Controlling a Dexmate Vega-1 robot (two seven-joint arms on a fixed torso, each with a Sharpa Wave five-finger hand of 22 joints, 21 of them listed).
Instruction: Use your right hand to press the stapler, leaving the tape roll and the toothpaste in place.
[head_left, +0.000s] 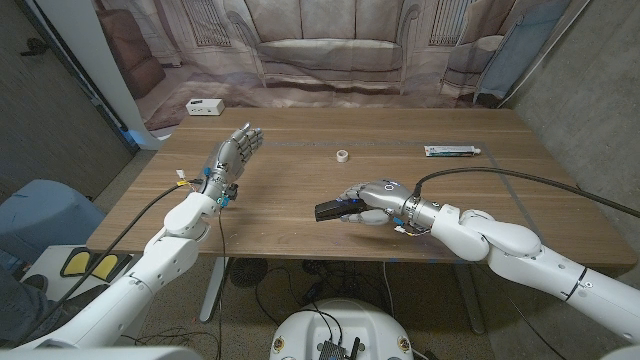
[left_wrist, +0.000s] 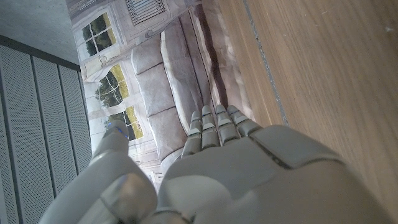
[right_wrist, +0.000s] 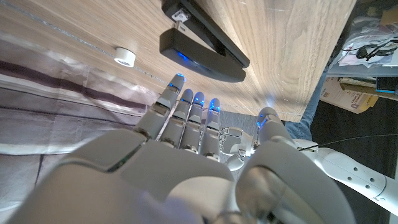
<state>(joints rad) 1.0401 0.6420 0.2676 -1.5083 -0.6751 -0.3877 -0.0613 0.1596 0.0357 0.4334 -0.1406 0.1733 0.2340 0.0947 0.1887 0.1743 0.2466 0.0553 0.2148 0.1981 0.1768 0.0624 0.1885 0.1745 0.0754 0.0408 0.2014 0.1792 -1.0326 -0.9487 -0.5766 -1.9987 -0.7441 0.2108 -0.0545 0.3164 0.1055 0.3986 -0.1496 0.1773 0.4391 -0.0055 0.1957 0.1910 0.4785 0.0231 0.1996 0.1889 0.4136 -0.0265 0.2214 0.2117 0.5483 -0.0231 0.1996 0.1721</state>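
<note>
Hovering with fingers spread beside the stapler, the right robot hand grasps nothing, the wrist view reveals.

Looks like a robotics lab/test room w/ a staged home set. Printed backdrop behind the wooden table shows a sofa & windows, i.e. a fake living room. Grey perforated wall panels at the side, cables on the floor under the table, cardboard boxes nearby.

Stapler before tape roll, toothpaste right
</note>
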